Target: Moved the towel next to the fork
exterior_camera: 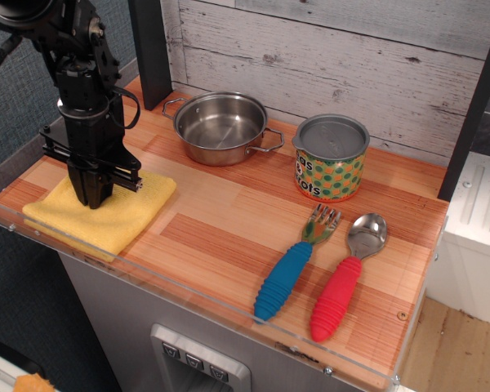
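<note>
At the far left end of the wood-grain counter point(229, 216), the black robot gripper point(92, 198) presses its tip down into the folded yellow cloth towel point(114, 214), whose corners point roughly toward the front rail and the back wall. From where I stand the fingertips are sunk in the fabric, and I cannot tell whether the jaws are spread or pinching a fold.

The towel lies well apart from the small fork with the thick ribbed blue handle point(287, 273), which rests near the front right beside the spoon with the ribbed red handle point(343, 287). The fork's long axis runs diagonally, its tines toward the back right and the patterned tin can point(330, 158), its handle end toward the front edge of the counter.

To do this step well, the arm would, in my judgement, want a firm hold on the cloth before dragging it rightward across the open boards, keeping the tip low so the fabric neither bunches nor slips free. The path should pass in front of the round steel pot with two handles point(221, 126) and stop short of the blue handle, so the fork is not nudged out of line.
</note>
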{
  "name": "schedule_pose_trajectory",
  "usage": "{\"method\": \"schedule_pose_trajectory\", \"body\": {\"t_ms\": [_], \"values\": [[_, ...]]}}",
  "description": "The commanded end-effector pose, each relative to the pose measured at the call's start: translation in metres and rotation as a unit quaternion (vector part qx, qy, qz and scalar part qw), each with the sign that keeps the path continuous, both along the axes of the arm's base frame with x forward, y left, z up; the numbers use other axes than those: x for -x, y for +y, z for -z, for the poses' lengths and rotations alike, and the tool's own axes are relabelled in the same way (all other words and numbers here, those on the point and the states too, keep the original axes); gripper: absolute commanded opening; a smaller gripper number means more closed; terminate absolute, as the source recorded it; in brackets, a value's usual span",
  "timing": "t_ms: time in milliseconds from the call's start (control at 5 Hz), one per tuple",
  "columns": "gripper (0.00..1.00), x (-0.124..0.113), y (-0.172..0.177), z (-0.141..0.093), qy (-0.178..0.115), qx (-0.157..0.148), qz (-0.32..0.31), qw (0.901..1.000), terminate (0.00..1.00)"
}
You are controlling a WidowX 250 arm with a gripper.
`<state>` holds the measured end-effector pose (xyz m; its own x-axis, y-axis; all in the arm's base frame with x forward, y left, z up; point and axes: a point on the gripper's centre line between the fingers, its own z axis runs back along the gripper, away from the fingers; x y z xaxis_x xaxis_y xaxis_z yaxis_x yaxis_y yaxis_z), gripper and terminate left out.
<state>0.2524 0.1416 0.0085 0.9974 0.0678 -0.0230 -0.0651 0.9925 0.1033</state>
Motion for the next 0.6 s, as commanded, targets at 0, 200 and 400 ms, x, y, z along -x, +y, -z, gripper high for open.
{"method": "schedule_pose_trajectory", "body": {"t_ms": [0, 200, 400], "values": [[0.0, -0.003, -0.038, -0.008, -0.011, 0.011, 0.016, 0.9998, 0.0], [0.0, -0.004, -0.054, -0.009, -0.014, 0.02, 0.021, 0.9995, 0.0], [0.0, -0.007, -0.068, -0.008, -0.015, 0.031, 0.022, 0.9992, 0.0]]}}
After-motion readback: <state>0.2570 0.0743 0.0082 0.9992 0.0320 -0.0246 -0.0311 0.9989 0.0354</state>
